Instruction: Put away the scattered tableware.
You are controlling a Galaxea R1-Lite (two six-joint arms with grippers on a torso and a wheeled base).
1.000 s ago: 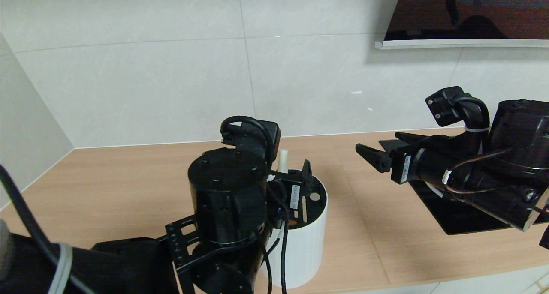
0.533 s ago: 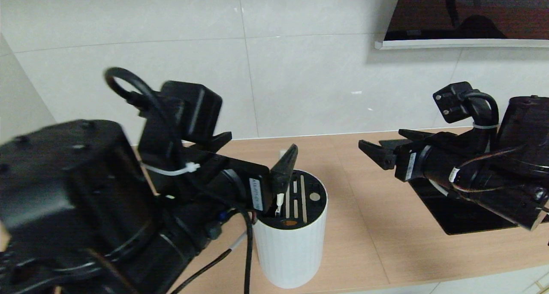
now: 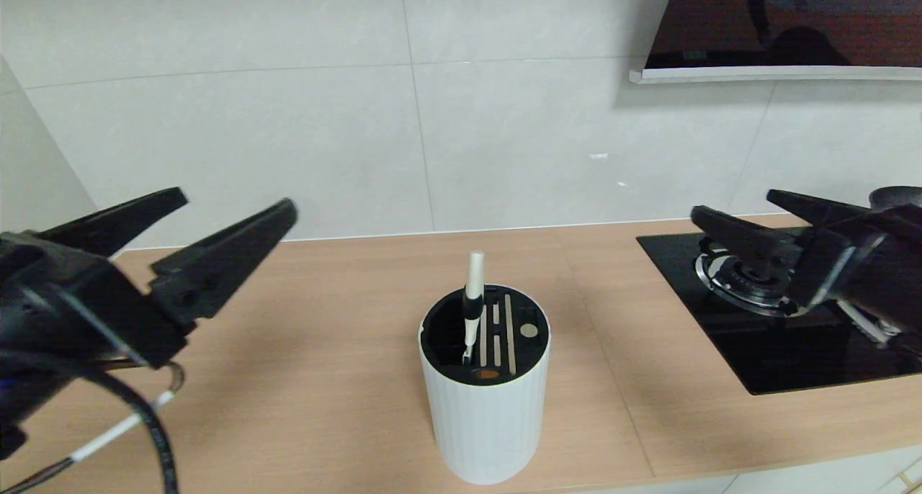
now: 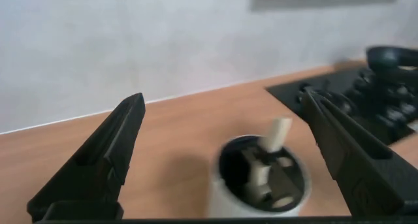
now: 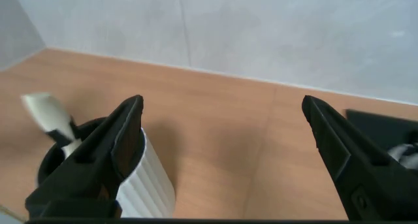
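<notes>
A white ribbed cylindrical holder (image 3: pixel 486 407) with a black slotted top stands near the counter's front edge, also seen as the holder (image 4: pixel 228 191) and the holder (image 5: pixel 147 178). A utensil with a white and black handle (image 3: pixel 472 292) stands upright in it, its handle (image 4: pixel 271 142) and handle (image 5: pixel 49 116) sticking out above the rim. My left gripper (image 3: pixel 230 217) hovers open well to the left of the holder, holding nothing. My right gripper (image 3: pixel 738 217) is open and empty at the right, above the stove.
A black gas stove (image 3: pixel 756 335) with a burner (image 3: pixel 735 278) is set into the wooden counter (image 3: pixel 288 321) at the right. A tiled wall (image 3: pixel 360 119) rises behind. A dark range hood (image 3: pixel 778 26) hangs at the top right. The counter's front edge runs just before the holder.
My left arm has pulled back from over the holder to the left, leaving the utensil standing in it. My right arm has drawn back to the right.
</notes>
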